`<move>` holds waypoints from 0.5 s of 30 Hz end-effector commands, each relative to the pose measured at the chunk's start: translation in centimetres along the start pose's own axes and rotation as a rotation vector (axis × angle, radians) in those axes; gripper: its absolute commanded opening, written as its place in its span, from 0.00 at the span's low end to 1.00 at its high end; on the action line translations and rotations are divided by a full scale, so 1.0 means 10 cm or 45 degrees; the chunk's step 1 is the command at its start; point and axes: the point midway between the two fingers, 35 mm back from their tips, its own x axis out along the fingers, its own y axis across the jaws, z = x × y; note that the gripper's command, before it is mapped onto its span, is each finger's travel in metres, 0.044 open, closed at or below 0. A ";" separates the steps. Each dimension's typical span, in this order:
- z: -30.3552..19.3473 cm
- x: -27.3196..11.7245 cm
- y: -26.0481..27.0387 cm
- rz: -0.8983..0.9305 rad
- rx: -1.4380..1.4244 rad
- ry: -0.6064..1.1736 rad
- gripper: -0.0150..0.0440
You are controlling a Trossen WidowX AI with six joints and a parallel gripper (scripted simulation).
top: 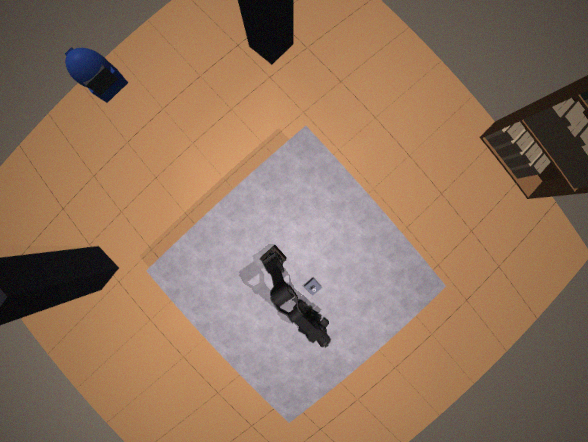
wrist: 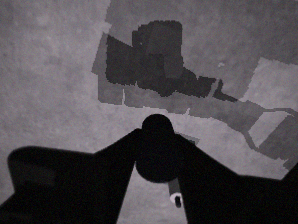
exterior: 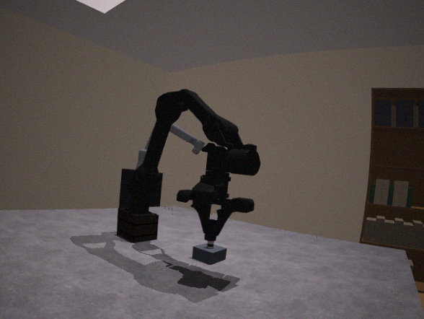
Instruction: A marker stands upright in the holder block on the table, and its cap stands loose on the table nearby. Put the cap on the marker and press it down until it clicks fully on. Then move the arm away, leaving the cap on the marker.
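My gripper [exterior: 211, 228] [wrist: 157, 136] is shut on the black cap [exterior: 210, 237] [wrist: 158, 162], which hangs upright, raised off the table. The marker [top: 314, 288] [exterior: 210, 245] stands upright in the blue-grey holder block [top: 308, 283] [exterior: 209, 255]. In the exterior view the cap overlaps the line of sight to the marker's top, but the top view shows the gripper end off to the side of the block, not over it. In the wrist view the marker's pale tip [wrist: 176, 199] shows below the cap, between the fingers. Most of the block is hidden there.
The arm's base [top: 273, 255] [exterior: 137, 225] stands on the grey table [top: 310, 190] [exterior: 72, 281], behind and left of the block in the exterior view. The arm's shadow falls across the table. A bookcase [top: 545, 145] [exterior: 396, 151] stands away from the table.
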 end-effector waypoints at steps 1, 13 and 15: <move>-0.12 -0.04 -0.04 -0.004 0.005 -0.001 0.25; -0.58 -0.16 -0.21 -0.006 0.005 0.005 0.25; -0.65 -0.18 -0.24 -0.006 0.005 0.006 0.25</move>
